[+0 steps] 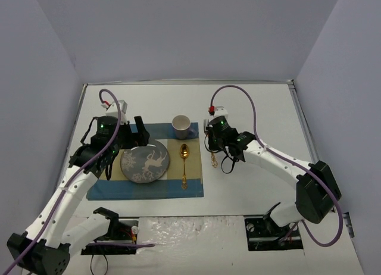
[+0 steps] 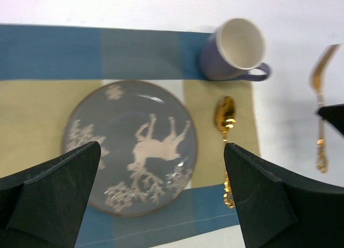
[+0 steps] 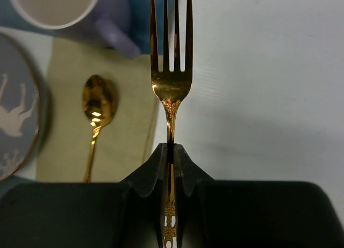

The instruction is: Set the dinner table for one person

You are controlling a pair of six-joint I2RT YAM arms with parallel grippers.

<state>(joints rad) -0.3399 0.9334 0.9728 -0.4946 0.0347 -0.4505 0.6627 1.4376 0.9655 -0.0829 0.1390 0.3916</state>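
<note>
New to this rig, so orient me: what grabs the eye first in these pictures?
The gold metal fork stands out, pinched at its handle by the shut right gripper, over the white tabletop beside the blue-and-tan checked cloth placemat. Next, the round grey-blue plate with a white deer on that placemat, near the open left gripper.

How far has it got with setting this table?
The plate, spoon and mug already sit on the checked placemat. In hand: the right gripper is shut on the gold fork, beside the mat's right edge. The left gripper hangs open above the plate. Left: setting the fork down; no knife is visible.
</note>
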